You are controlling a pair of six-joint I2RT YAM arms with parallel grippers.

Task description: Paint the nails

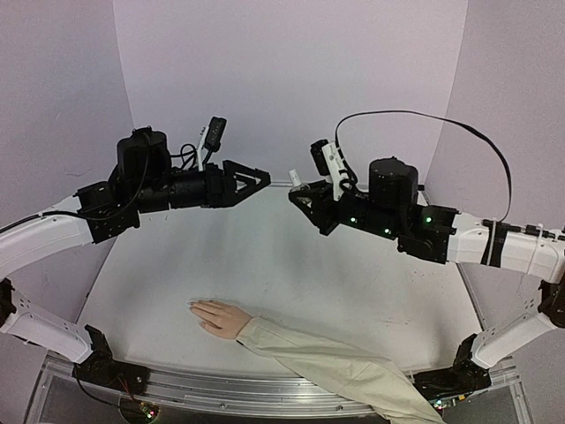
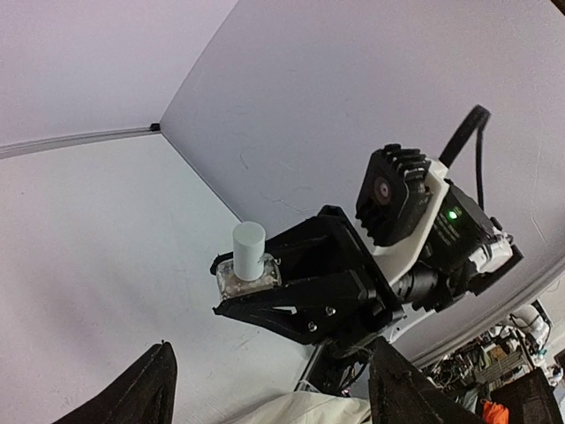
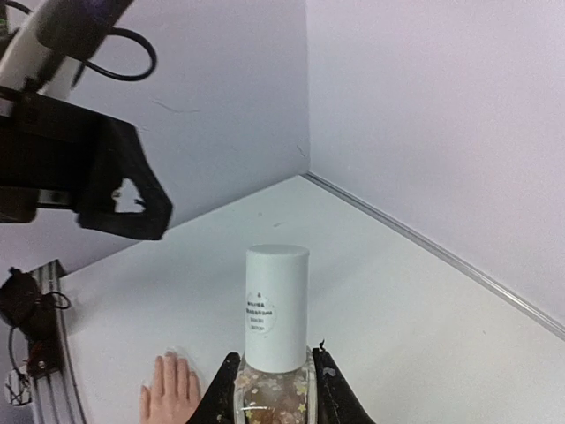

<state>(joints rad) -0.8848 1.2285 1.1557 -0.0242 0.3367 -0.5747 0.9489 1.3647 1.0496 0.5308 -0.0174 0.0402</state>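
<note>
The pale mannequin hand (image 1: 221, 316) lies palm down on the table near the front, its beige sleeve (image 1: 335, 367) trailing right. Its nails (image 1: 194, 306) are barely distinguishable from the skin. The hand also shows in the right wrist view (image 3: 172, 393). My right gripper (image 1: 300, 196) is shut on a small clear bottle (image 3: 274, 389) with a white cap (image 3: 276, 305), held upright high above the table. My left gripper (image 1: 256, 181) is open and empty, hovering just left of the bottle (image 2: 248, 265) and pointing at it. Its fingers (image 2: 132, 389) stand wide apart.
Pale walls enclose the table on the left, back and right. A metal rail (image 1: 221, 393) runs along the front edge, with the arm bases at both front corners. The sleeve hangs over the front edge at the right.
</note>
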